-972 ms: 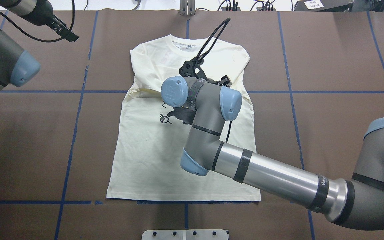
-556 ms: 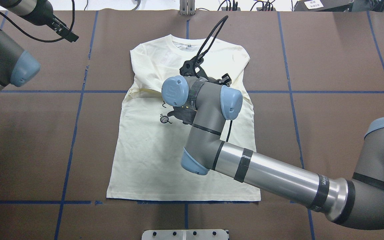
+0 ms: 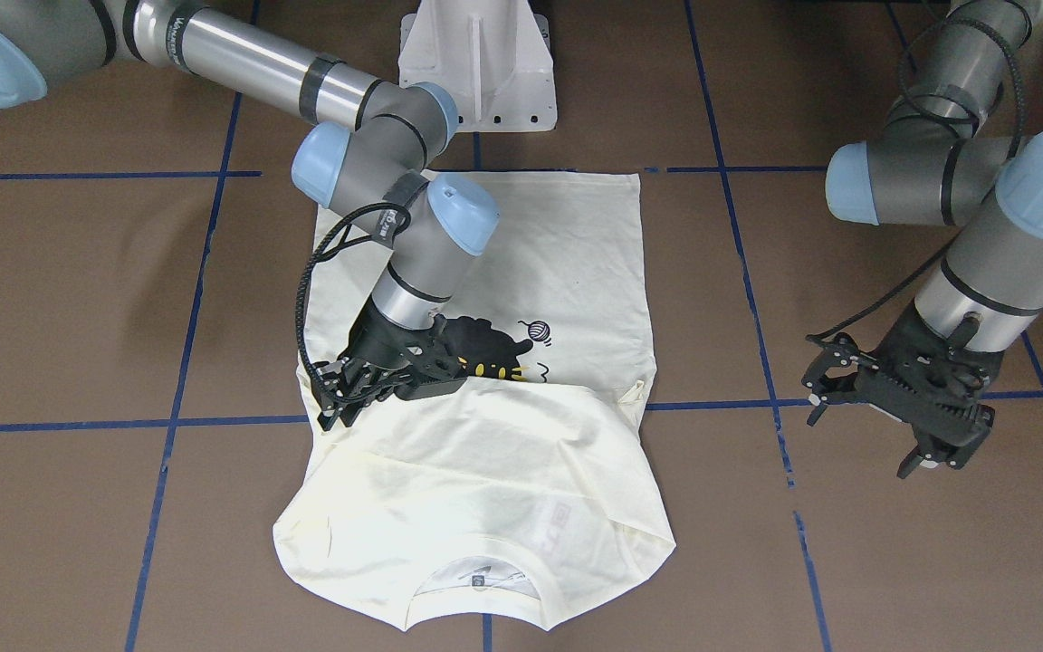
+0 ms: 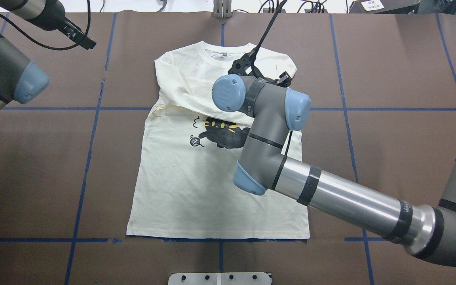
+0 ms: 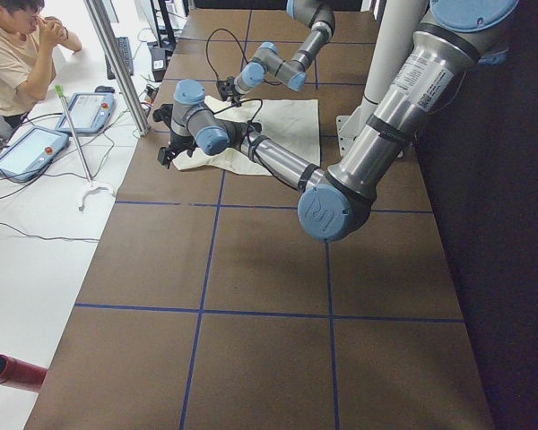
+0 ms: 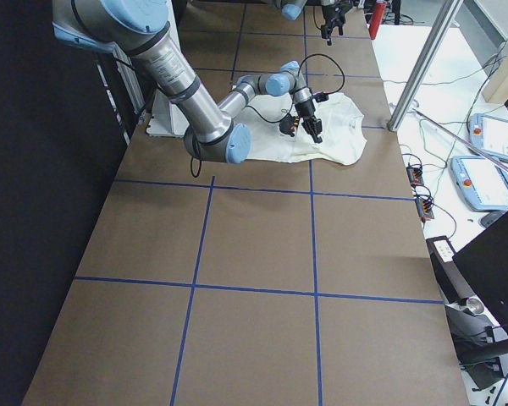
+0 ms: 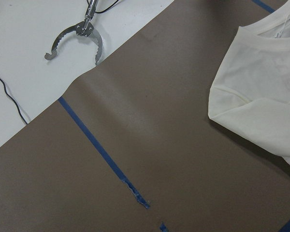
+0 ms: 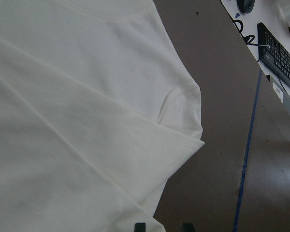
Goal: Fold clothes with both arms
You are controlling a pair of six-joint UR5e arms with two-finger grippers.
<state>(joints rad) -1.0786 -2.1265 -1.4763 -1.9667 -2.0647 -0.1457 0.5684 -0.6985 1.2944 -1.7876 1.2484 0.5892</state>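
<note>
Overhead exterior view, read from the robot's edge outward. Nearest, at 6 o'clock, the straight hem of the cream T-shirt (image 4: 180, 178), flat on the brown tabletop (image 4: 34, 178), long axis running 6 to 12 o'clock. Next out, the cat print (image 4: 222, 134) at mid-chest, then a folded-in sleeve (image 4: 176, 107) across the chest, edge running 9 to 3 o'clock. Beyond that, at about 1 o'clock of the print, the right gripper (image 3: 340, 403), low over the shirt's shoulder edge; jaws parted a little, to judge from the two tips apart in the right wrist-mounted view, cloth beneath and nothing visibly pinched. Farthest on the cloth, the collar (image 4: 222, 53) at 12 o'clock. Off the cloth, at 10 o'clock and well apart from it, the left gripper (image 3: 858, 436) above bare tabletop, jaws spread wide and empty. Judged: probably calls for a shoulder in each gripper and a fold along the long axis toward 6 o'clock; right already near its corner, left nearer the 11 o'clock shoulder but with a gap to cross. Thin fabric flush on a matte surface, so hard to get under except at an edge. Brown tabletop showing on every side of the cloth, crossed by blue tape lines (image 4: 89, 158).
</note>
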